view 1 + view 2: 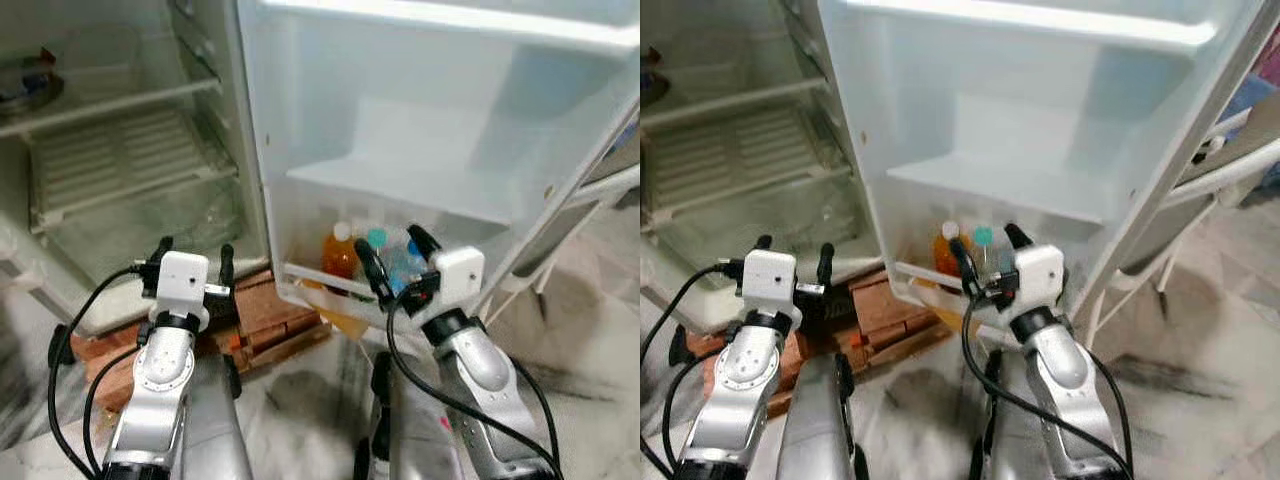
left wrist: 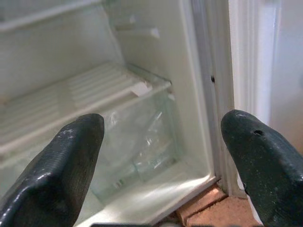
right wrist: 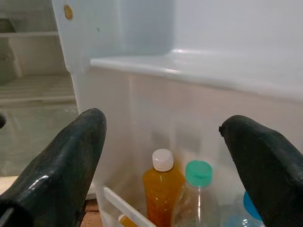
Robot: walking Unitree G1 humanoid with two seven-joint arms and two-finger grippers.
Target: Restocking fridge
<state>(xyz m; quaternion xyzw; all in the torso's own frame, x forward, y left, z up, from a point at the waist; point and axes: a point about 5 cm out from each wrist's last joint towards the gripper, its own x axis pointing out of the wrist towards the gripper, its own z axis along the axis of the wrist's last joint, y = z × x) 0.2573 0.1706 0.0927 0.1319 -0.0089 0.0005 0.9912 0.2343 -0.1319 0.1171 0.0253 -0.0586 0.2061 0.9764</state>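
three bottles stand in the fridge door's bottom rack point(image 1: 330, 281), one orange bottle point(image 3: 162, 189), one green-capped bottle point(image 3: 195, 198) and one blue-capped bottle point(image 3: 246, 212), with the right gripper point(image 1: 392, 262) spread wide just before them and the left gripper point(image 1: 193, 262) equally wide facing the fridge's crisper drawer point(image 2: 142, 146).

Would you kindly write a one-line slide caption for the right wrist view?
Open right gripper faces the fridge door shelf, where an orange bottle and a green-capped bottle stand.
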